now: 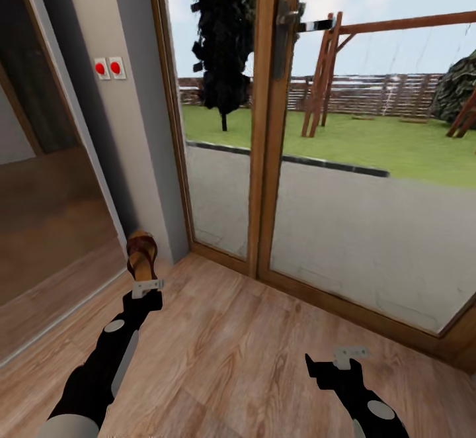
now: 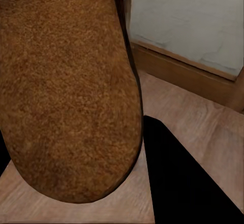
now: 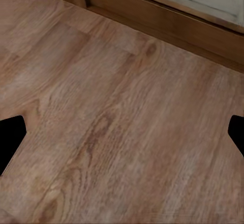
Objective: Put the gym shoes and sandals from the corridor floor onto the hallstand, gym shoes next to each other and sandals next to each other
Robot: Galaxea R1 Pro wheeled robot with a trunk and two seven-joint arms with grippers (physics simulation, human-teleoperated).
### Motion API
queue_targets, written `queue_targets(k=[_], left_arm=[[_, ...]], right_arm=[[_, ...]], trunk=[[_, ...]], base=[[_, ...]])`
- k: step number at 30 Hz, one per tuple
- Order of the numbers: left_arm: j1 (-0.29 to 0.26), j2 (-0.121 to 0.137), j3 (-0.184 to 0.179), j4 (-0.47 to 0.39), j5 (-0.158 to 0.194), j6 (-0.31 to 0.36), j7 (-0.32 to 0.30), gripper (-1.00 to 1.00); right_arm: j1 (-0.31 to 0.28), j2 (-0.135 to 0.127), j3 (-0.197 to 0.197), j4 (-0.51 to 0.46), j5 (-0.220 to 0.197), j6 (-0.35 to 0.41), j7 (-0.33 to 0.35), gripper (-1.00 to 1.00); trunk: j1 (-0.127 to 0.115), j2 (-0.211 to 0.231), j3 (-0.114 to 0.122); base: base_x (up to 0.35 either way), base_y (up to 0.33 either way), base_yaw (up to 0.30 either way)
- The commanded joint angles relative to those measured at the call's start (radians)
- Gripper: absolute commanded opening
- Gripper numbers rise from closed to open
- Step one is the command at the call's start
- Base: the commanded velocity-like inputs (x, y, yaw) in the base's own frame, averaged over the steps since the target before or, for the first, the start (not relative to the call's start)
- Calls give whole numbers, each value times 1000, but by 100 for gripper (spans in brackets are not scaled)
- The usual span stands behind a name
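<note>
The robot faces a big glass door with a wooden frame [image 1: 264, 127]. Outside there is green grass, a dark tree [image 1: 221, 34] at 12 o'clock, and a wooden swing set [image 1: 330, 74] at about 1 o'clock.

The left gripper [image 1: 147, 287] is at about 8 o'clock in the head view. It pinches one brown sandal [image 1: 141, 256] by its end, and the sandal sticks up in front of the gripper, above the wood floor [image 1: 251, 352], close to the gray wall [image 1: 132, 127]. In the left wrist view the sandal's tan, fuzzy face [image 2: 66, 87] is very close, with one black finger [image 2: 188, 178] just beside it.

The right gripper [image 1: 350, 356] is at about 5 o'clock, over bare floor. Its fingers are spread wide, with nothing between them. In the right wrist view a black fingertip [image 3: 10, 137] shows at each side over the planks [image 3: 122, 112].

Two red round buttons [image 1: 108, 67] sit on the wall at about 10 o'clock. No words or labels can be read anywhere.
</note>
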Motion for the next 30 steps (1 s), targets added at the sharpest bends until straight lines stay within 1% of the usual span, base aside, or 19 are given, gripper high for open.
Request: queue_targets(k=[1, 5, 9, 30], left_arm=[[1, 1, 1, -2, -2, 4, -1, -100], [24, 4, 3, -2, -2, -1, -1, -100], [35, 5, 4, -2, -2, -3, 0, -100], [38, 4, 3, 7, -5, -2, 1, -100]], right_arm=[[0, 0, 0, -1, 0, 6, 0, 100], [0, 0, 1, -1, 0, 5, -2, 100], [0, 0, 1, -1, -1, 6, -3, 100], [0, 0, 0, 0, -1, 6, -3, 100]], trunk=[[0, 0, -1], [0, 0, 1], [0, 0, 2], [0, 0, 4]], base=[[0, 0, 292], [0, 0, 291], [0, 0, 291], [0, 0, 291]])
